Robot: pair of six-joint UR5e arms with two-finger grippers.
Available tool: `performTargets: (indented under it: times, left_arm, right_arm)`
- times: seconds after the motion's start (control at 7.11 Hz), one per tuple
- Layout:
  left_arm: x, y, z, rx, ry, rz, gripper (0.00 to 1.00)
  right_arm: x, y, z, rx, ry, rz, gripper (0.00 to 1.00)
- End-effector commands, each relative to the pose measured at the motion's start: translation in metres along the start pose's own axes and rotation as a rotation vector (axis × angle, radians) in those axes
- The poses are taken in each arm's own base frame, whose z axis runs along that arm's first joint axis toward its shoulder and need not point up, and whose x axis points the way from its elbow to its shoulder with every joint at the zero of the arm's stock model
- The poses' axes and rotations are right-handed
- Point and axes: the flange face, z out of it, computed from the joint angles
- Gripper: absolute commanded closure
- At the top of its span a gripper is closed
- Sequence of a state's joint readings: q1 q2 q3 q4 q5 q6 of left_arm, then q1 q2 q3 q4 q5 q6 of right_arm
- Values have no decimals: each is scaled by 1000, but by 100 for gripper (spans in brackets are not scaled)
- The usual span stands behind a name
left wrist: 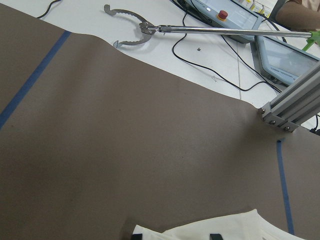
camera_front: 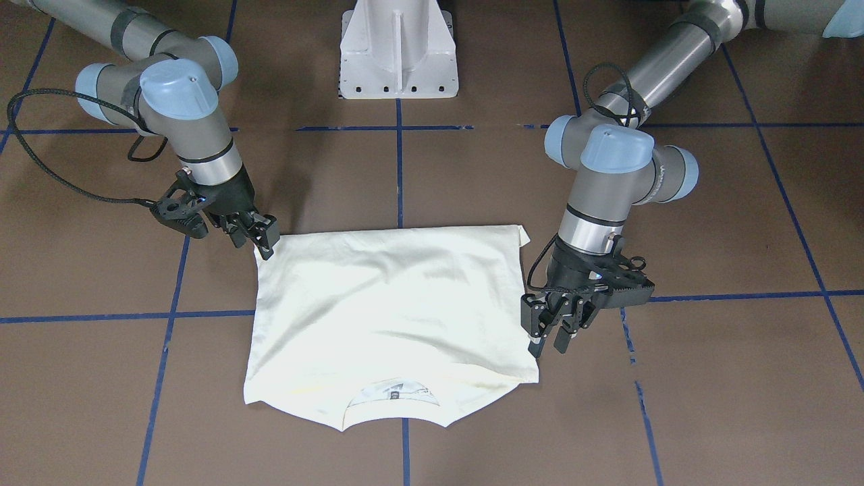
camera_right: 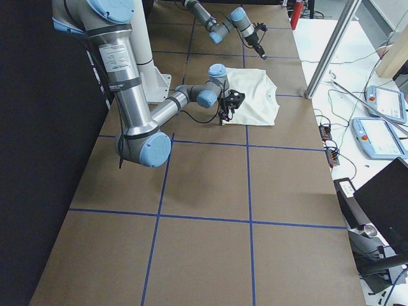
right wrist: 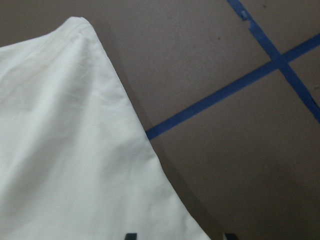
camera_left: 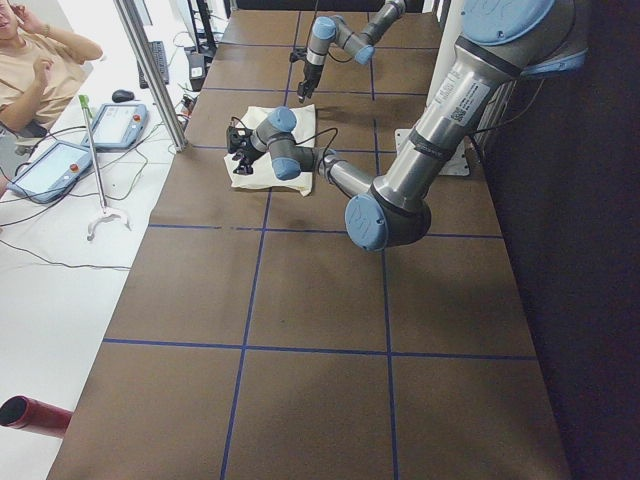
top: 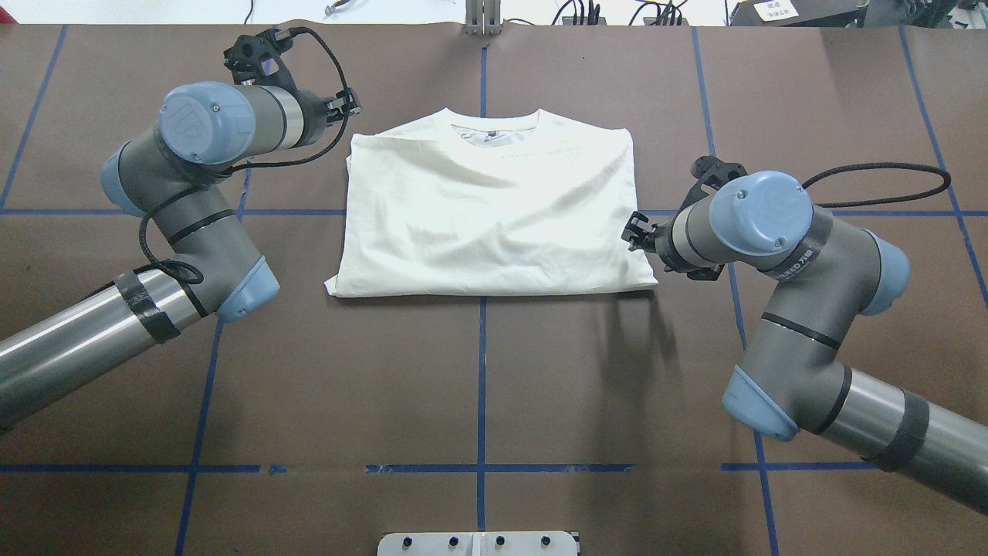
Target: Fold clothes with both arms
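T-shirt (camera_front: 388, 310) of cream cloth lies folded into a rough rectangle at the middle of the brown tabletop (camera_front: 729, 378), a plain surface facing up. In the front-facing view its ribbed collar (camera_front: 391, 405) points to the bottom of the frame; in the overhead view it sits at the top.

At the shirt's right edge in the front-facing view, near the collar end, hangs the left pincer (camera_front: 548, 345). Its jaws are parted and hold nothing. Its wrist view shows both fingertips at the frame's bottom edge, with a strip of cream cloth between them.

At the shirt's upper-left corner in that same view sits the right pincer (camera_front: 256, 243), jaws likewise spread. Whether its tips touch the fabric I cannot tell.

Blue tape lines (camera_front: 399, 169) cross the tabletop, and a white pedestal (camera_front: 398, 54) stands at top centre.
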State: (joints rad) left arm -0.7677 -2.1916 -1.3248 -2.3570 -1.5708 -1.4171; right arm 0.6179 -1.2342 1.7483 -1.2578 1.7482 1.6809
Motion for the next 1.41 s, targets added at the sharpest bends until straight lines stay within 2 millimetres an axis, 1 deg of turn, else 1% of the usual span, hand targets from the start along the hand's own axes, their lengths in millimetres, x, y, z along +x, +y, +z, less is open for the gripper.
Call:
performTargets:
  times: [0.0,0.56,0.7,0.84,0.98,1.12,1.27]
  left_arm:
    - [-4,1,1,-2,-6,0,46]
    - [-4,1,1,-1,-4,0,46]
    - [-4,1,1,-1,-4,-2,46]
    - [-4,1,1,-1,-4,0,46]
    - [-3,1,0,-1,-3,-2,46]
    - [-3,1,0,-1,-3,-2,46]
    - [-3,1,0,-1,-3,-2,47]
  right_arm:
    - [6,10,8,11,14,-3,34]
    - [11,16,18,9,32,-6,39]
    - [10,18,18,8,31,-8,50]
    - [10,18,16,5,29,-9,97]
    - [13,22,18,1,34,-13,100]
    - [15,25,15,-6,30,-19,100]
    - [18,38,7,-25,19,-32,100]
